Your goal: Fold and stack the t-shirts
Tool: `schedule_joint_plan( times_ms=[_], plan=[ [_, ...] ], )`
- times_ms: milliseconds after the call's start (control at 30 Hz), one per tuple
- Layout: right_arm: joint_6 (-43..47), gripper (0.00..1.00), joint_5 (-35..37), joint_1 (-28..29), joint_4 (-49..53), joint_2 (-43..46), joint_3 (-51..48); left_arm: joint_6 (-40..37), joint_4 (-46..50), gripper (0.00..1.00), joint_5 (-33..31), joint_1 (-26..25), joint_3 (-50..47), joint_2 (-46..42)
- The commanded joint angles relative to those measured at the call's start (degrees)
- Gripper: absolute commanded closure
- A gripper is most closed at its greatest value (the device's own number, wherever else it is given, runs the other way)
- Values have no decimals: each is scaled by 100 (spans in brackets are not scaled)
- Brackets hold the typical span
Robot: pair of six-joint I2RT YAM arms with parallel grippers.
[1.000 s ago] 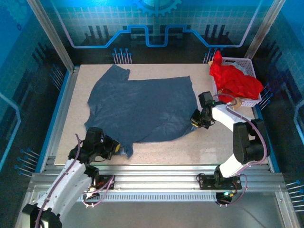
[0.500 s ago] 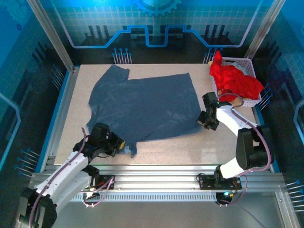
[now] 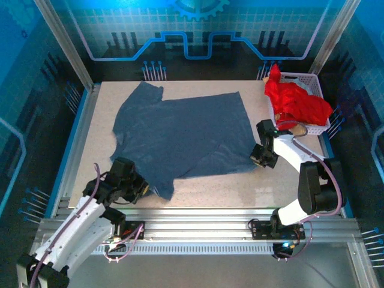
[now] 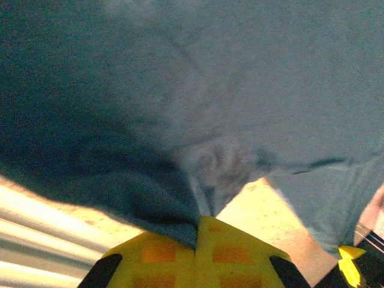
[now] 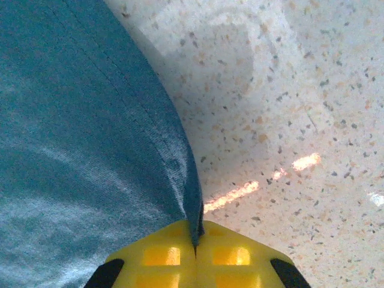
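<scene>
Two pinches you hold: left claw (image 3: 141,189), right claw (image 3: 258,157) clamped on blue t-shirt (image 3: 186,135) edges, likely spreading it flat

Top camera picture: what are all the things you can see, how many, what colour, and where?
Table: 1, pale speckled, under everything.
Basket: 1, white lattice, table's far right corner.
Blue-grey t-shirt: 1, slate blue, spread across the middle.
Red t-shirt: 1, bright red, heaped in the basket.
Left end effector: 1, black with yellow pads, shut on the blue-grey t-shirt's near left corner.
Right end effector: 1, black with yellow pads, shut on its near right corner.
</scene>
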State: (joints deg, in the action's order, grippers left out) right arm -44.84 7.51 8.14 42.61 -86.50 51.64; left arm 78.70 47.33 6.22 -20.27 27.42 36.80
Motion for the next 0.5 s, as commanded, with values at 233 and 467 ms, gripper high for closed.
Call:
schedule_joint_plan(
  times_ms=[233, 467],
  plan=[
    [-201, 100, -174, 92, 292, 543, -1006, 13, 1669, 100, -443, -56, 29, -94],
    [-167, 100, -202, 131, 358, 504, -1002, -161, 1479, 100, -768, -56, 70, 416]
  ],
)
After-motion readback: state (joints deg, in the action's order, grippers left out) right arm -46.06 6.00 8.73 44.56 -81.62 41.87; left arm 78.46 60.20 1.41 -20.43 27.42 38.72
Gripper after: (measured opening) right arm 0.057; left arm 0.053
